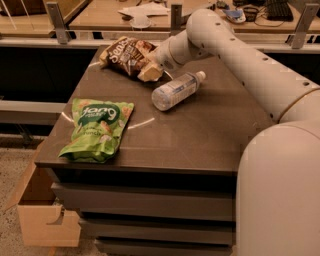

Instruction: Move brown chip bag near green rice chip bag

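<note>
The brown chip bag (126,52) lies crinkled at the far left corner of the dark table (200,135). My gripper (154,66) is at the bag's right end, on the end of the white arm that reaches in from the right. The gripper's pale yellow finger shows beside the bag. The green rice chip bag (98,129) lies flat near the table's front left edge, well apart from the brown bag.
A clear plastic bottle (176,90) lies on its side just right of the gripper. A cardboard box (40,215) stands on the floor at the lower left. A desk with papers (145,10) and rails runs behind the table.
</note>
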`<control>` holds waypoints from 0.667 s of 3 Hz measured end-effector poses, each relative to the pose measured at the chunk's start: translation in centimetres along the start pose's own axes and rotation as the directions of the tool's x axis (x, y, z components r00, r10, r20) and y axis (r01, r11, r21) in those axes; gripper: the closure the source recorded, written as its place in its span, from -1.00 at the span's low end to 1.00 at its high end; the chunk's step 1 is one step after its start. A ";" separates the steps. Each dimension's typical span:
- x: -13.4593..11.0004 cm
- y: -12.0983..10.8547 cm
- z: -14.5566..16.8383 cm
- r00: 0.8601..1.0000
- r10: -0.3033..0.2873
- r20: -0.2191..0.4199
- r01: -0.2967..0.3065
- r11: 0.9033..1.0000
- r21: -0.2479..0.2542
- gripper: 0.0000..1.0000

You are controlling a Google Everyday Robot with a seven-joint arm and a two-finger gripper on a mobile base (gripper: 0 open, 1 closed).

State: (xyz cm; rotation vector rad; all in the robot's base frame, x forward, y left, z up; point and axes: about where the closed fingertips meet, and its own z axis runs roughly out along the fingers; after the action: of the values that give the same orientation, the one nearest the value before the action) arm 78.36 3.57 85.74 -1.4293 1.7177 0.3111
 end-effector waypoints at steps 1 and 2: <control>-2.5 -0.1 -0.8 0.998 -0.053 0.039 0.054 0.998 -0.026 0.76; -6.3 1.7 -3.7 0.991 -0.089 0.104 0.101 0.988 -0.117 1.00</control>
State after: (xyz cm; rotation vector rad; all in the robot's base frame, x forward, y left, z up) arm 75.09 5.95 92.07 -1.5530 1.5684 0.4341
